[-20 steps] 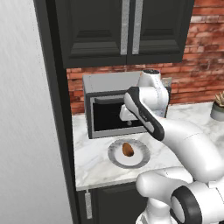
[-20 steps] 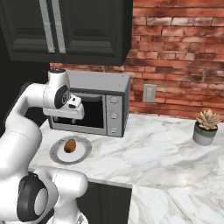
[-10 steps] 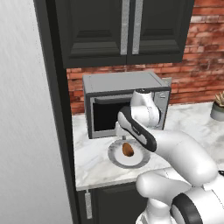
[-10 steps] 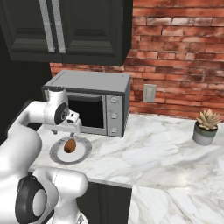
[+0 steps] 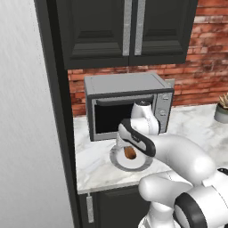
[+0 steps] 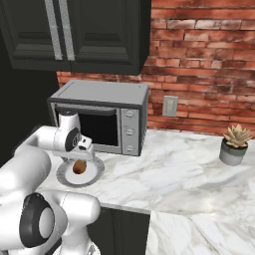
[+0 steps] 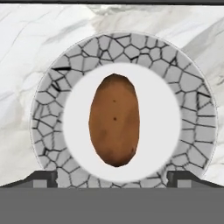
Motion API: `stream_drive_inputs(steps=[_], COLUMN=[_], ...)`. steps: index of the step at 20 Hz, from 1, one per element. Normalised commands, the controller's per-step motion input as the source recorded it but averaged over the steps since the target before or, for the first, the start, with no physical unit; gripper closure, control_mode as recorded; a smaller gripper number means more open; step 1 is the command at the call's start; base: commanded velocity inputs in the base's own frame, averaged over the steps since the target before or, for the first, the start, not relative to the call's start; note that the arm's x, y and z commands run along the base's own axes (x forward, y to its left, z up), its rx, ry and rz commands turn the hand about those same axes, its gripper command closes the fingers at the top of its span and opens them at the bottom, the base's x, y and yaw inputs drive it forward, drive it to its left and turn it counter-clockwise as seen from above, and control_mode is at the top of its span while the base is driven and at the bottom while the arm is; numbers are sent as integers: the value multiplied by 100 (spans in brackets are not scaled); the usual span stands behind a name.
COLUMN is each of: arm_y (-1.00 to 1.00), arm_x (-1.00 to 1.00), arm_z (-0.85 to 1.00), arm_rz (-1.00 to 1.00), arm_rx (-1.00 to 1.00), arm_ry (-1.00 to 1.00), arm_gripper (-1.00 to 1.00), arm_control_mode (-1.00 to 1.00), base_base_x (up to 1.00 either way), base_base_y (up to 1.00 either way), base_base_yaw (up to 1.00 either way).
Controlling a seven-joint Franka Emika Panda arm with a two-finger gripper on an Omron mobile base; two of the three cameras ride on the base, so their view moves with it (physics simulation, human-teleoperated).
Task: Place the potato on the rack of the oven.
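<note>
The potato is an orange-brown oval lying in the white centre of a round plate with a cracked grey mosaic rim. My gripper hangs straight above it, open wide, with one fingertip at each side of the plate and nothing between them. From the base, the potato shows just below the hand on the plate, at the marble counter's front left. The gripper is close over it; I cannot tell whether it touches. The oven is in view behind the plate; its rack is out of view.
A silver countertop box appliance with a dark glass door stands right behind the plate. Dark wall cabinets hang overhead. A potted succulent sits far right by the brick wall. A tall dark panel borders the counter's left end.
The hand has come down from in front of the silver appliance to just above the potato on the plate. The jaws have spread slightly wider. The potato and plate have not moved.
</note>
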Motion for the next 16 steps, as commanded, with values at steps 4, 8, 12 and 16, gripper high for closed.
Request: stream_drive_inputs(steps=[4,8,12,16], arm_y=[0,0,2,0], arm_x=[2,1,3,7], arm_z=[-42,-39,-24,-7], arm_rz=[0,0,0,0], arm_rx=[-7,-7,-2,0], arm_ry=[0,0,-1,-2], arm_gripper=[-100,-100,-100,-100], arm_control_mode=[-100,-100,-100,-100], base_base_x=[0,0,0,0], base_base_y=[0,0,0,0], base_base_yaw=[0,0,0,0])
